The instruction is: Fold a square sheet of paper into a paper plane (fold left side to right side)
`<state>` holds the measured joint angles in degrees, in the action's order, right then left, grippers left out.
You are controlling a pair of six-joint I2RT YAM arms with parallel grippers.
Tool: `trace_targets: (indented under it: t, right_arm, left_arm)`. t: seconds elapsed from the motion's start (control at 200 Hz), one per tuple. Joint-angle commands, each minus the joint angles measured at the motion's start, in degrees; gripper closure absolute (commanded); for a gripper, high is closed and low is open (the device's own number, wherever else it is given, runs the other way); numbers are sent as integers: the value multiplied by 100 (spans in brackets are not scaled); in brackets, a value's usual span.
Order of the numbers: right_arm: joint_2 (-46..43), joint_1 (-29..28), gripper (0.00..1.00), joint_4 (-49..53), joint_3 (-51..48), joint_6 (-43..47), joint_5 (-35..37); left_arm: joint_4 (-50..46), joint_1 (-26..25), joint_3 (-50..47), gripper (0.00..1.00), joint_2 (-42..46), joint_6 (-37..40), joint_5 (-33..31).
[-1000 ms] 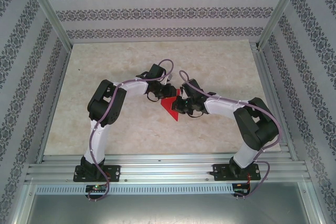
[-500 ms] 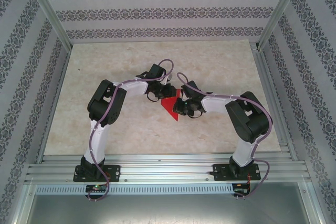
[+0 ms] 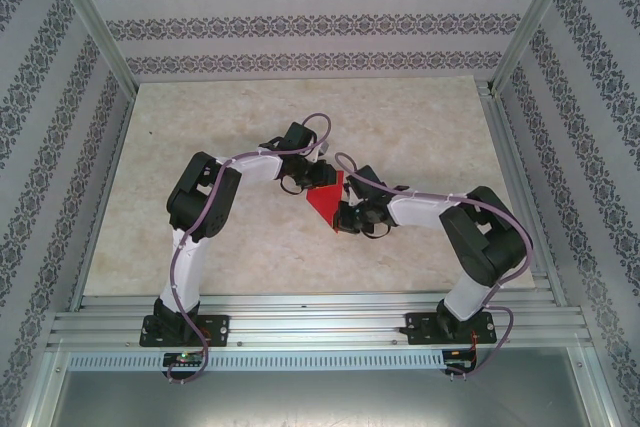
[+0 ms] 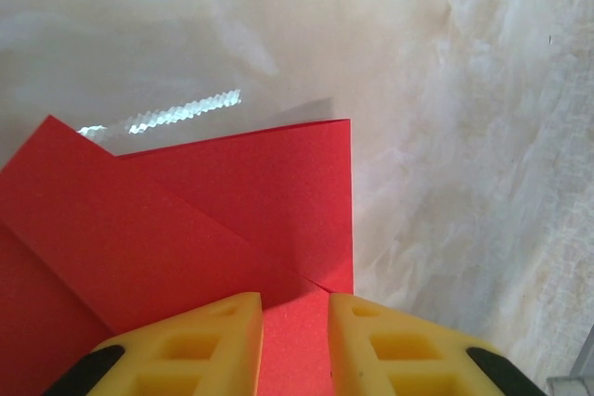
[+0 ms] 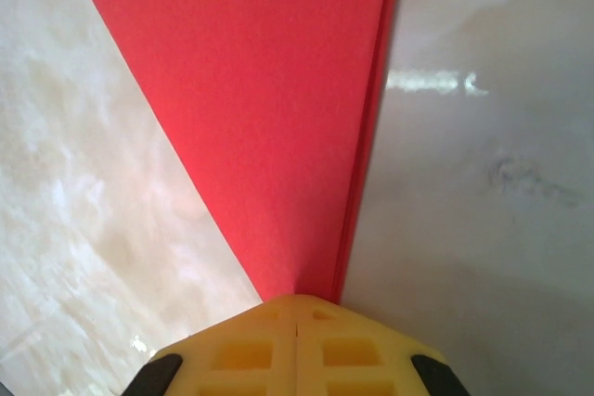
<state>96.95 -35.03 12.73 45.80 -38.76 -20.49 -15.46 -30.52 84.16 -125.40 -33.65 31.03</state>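
The square sheet of paper (image 3: pixel 325 202) lies mid-table, folded into a bright red wedge that points toward the near edge. From the left wrist, the red paper (image 4: pixel 186 220) shows diagonal flaps meeting at a crease. My left gripper (image 3: pixel 317 179) rests over the wedge's far end, and its yellow fingers (image 4: pixel 213 345) stand slightly apart with paper under the gap at the left gripper (image 4: pixel 295 331). My right gripper (image 3: pixel 344 218) sits at the wedge's near right edge. In its wrist view the right gripper (image 5: pixel 297 308) is shut, its tip on the narrow end of the layered paper (image 5: pixel 269 90).
The marbled tabletop (image 3: pixel 200 127) is ringed by patterned walls. An aluminium rail (image 3: pixel 300 322) crosses the near edge by the arm bases, and another rail (image 3: pixel 515 177) runs along the right side. Both forearms arch over the table's middle.
My right gripper slid toward the near edge along the paper's right side, from about its middle to its point, uncovering more of the red wedge. The left gripper stayed put.
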Motion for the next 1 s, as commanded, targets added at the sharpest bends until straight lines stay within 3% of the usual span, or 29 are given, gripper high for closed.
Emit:
trace_targets:
  t: [0.0, 0.235, 0.405, 0.724, 0.994]
  right_arm:
    - [-51, -162, 99, 1271, -361, 198, -66]
    - [-498, -67, 96, 1745, 79, 352, -43]
    - [-678, 127, 94, 1546, 507, 305, -108]
    - [219, 146, 94, 458, 924, 17, 189]
    - [501, 71, 94, 664, 609, 139, 151]
  left_arm:
    - [-309, -6, -147, 72, -283, 95, -378]
    - [-326, -8, -147, 72, -231, 104, -357]
    - [-334, -18, -146, 72, -175, 104, -353]
    - [-334, -50, -131, 72, -190, 78, -342]
    - [-356, -77, -90, 72, -212, 78, -340]
